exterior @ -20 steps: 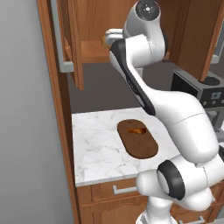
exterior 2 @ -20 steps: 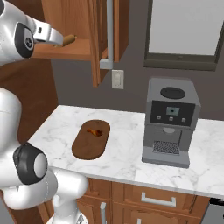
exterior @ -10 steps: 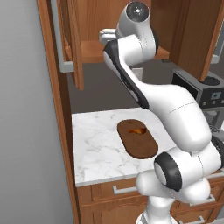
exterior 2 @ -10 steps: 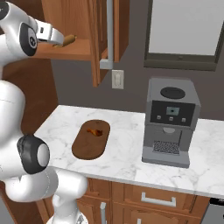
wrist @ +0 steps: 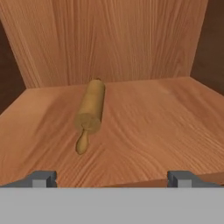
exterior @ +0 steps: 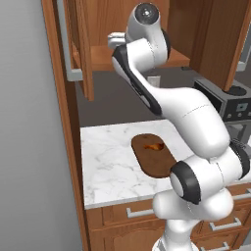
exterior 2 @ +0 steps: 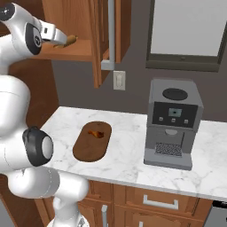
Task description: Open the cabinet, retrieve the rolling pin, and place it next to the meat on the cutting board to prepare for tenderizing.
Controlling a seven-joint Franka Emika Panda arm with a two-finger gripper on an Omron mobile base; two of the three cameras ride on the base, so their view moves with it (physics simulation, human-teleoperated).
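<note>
facing the rolling pin (wrist: 91,110) on the cabinet (wrist: 131,127) shelf, end effector (wrist: 112,178) fingers spread apart, nothing between.

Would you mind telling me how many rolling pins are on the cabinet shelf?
1. The rolling pin lies alone on the cabinet shelf, one handle pointing toward the camera. Other shelves may be hidden.

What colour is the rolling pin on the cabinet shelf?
Light tan wood, paler than the reddish-brown shelf under it. The rolling pin shows best in the hand view.
</note>
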